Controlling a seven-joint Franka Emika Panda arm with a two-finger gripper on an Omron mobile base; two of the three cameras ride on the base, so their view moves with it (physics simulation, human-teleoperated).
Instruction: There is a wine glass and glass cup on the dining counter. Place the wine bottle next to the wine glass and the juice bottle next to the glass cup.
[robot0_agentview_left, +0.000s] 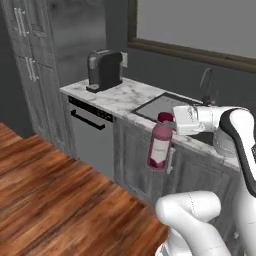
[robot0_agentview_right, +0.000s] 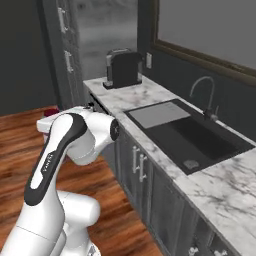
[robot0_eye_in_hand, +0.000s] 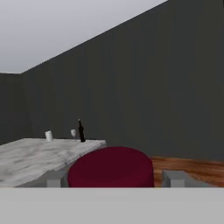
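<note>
Flat, even rendered light, no clear source. Dim grey walls; wooden floor (robot0_agentview_left: 55, 195) shows soft sheen streaks. Tall cabinet's side has blurry streaks. Shadows faint. All views soft, low-res; far bottle (robot0_eye_in_hand: 81, 131) tiny, indistinct.

the juice bottle (robot0_agentview_left: 161, 145) hangs in open air over the wood floor (robot0_agentview_left: 55, 200), just off the cabinet fronts (robot0_agentview_left: 135, 155). far ahead, the wine bottle (robot0_eye_in_hand: 81, 131), wine glass (robot0_eye_in_hand: 73, 133) and glass cup (robot0_eye_in_hand: 49, 135) crowd the dining surface's (robot0_eye_in_hand: 39, 159) far end; its near stretch lies bare.
</note>
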